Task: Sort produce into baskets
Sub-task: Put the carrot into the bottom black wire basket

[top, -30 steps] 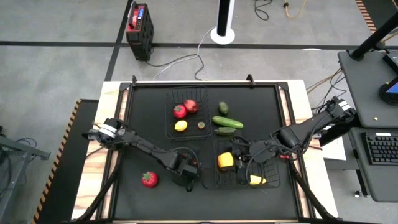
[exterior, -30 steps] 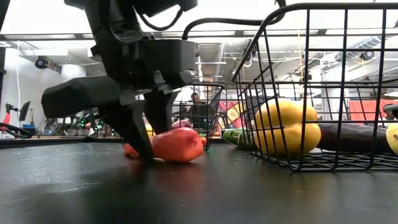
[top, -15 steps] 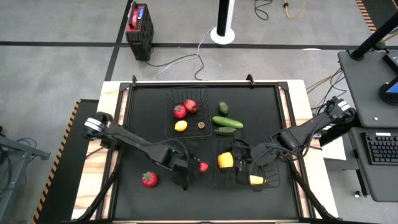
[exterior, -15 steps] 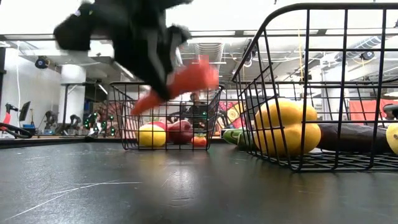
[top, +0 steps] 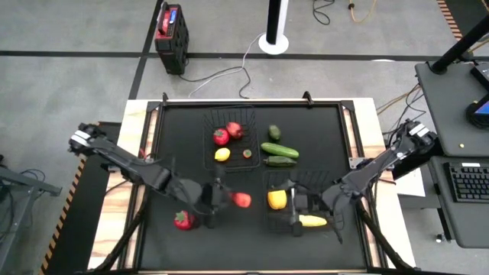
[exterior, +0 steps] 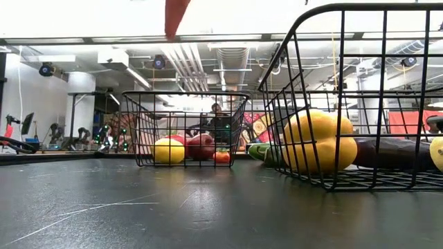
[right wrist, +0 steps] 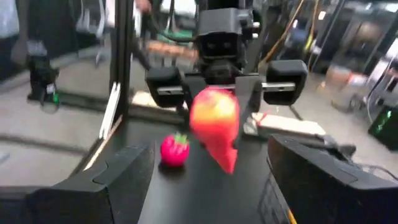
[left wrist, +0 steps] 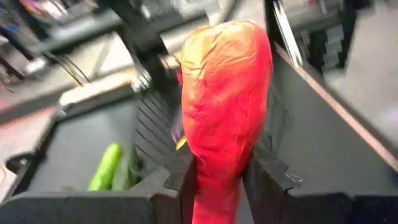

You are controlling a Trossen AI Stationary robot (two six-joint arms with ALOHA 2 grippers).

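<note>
1. My left hand (top: 229,200) is clamped on a red pepper (top: 241,200), lifted clear of the surface, sitting lower middle of the overhead frame. In the left wrist view the pepper (left wrist: 225,106) is pinched near its narrow end, fat end sticking out past the fingers (left wrist: 180,186).

2. My right hand (top: 294,216) hangs over the near basket (top: 336,226) at lower right, fingers spread wide, nothing in them. Yellow pepper (top: 276,199) and a yellow piece (top: 312,221) sit in there.

3. Far basket (top: 208,156), upper middle, holds two red pieces (top: 228,134) and a lemon (top: 222,154). Cucumbers (top: 279,150) and a strawberry (top: 183,221) lie loose on the mat.

4. My guess is the red one wants a basket, though which one I can't call for sure.

5. Doing it well: carry it high enough to clear the wire rim, go slow since the grip is near the thin end and it could swing, centre over a bare patch, drop low, then let go. Keep clear of the right arm.
</note>
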